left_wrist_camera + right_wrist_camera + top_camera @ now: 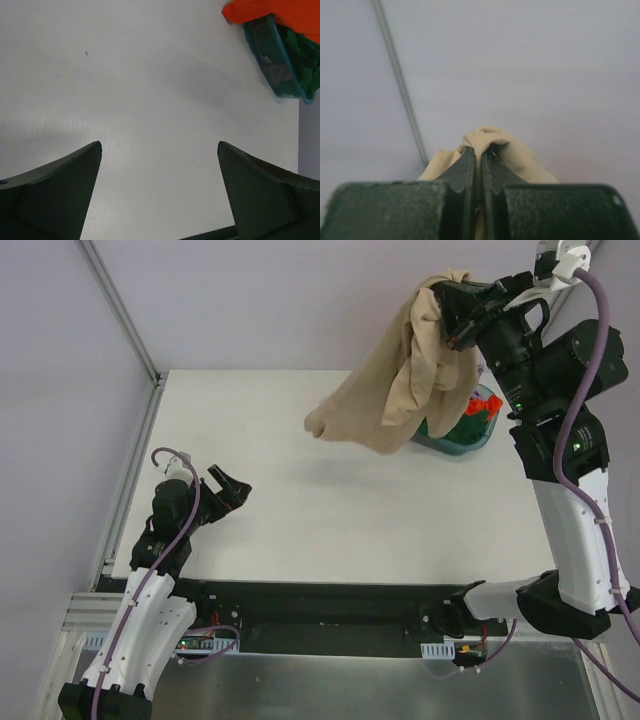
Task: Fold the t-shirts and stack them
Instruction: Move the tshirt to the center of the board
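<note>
My right gripper [452, 300] is shut on the tan-beige t-shirt [395, 390] and holds it high above the table's far right; the cloth hangs in a bunch, its lowest corner toward the table's middle. In the right wrist view the beige cloth [492, 142] is pinched between my fingers, the gripper [478, 152] facing the back wall. A bright orange t-shirt [280, 12] and a dark green one [302, 62] lie in the teal basin [267, 55]. My left gripper [228, 492] is open and empty low over the table's near left; it also shows in the left wrist view [160, 145].
The teal basin [480, 435] stands at the table's far right, partly hidden behind the hanging shirt. A metal frame post [120, 310] runs along the left side. The table's right edge [300, 130] lies near the basin.
</note>
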Available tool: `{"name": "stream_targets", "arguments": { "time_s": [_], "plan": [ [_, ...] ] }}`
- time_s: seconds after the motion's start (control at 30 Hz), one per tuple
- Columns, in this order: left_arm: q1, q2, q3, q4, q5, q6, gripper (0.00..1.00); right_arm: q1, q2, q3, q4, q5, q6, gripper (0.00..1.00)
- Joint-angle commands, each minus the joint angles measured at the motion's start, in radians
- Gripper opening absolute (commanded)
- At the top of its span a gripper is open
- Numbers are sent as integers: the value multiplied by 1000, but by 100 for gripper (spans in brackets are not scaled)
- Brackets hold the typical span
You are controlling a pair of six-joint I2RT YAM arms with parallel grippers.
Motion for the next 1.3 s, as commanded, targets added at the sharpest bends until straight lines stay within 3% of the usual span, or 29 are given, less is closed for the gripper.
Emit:
{"name": "stream_targets", "arguments": {
  "time_s": [0.0,0.3,0.43,0.6,0.73,0.77,0.8,0.87,0.9,1.03,1.13,1.27],
  "plan": [
    [6,-7,-1,24,-3,-2,99,48,30,60,125,-270,186,1],
    [6,-30,-1,1,-40,-11,99,206,65,44,-21,-311,266,1],
    [6,-22,5,-44,-110,-34,99,235,-50,-211,-7,-168,330,1],
    [6,7,26,-87,-141,-58,99,233,-221,-683,43,162,388,1],
    [6,59,35,-100,-127,-69,99,224,-333,-981,-15,401,418,26],
    [6,77,40,-100,-112,-71,99,214,-349,-1033,-48,449,425,36],
    [6,96,44,-102,-92,-69,99,197,-358,-1065,-88,503,438,48],
    [6,157,58,-99,-28,-67,99,163,-370,-1106,-185,581,483,89],
    [6,183,63,-100,1,-67,99,149,-378,-1116,-226,585,494,96],
    [4,330,72,-42,139,-67,98,138,-412,-1167,-314,572,498,96],
    [-20,438,63,39,262,-67,90,137,-447,-1239,-323,545,505,96],
    [-85,562,75,80,266,-74,79,135,-507,-1340,-322,520,519,96]
  ]
}}
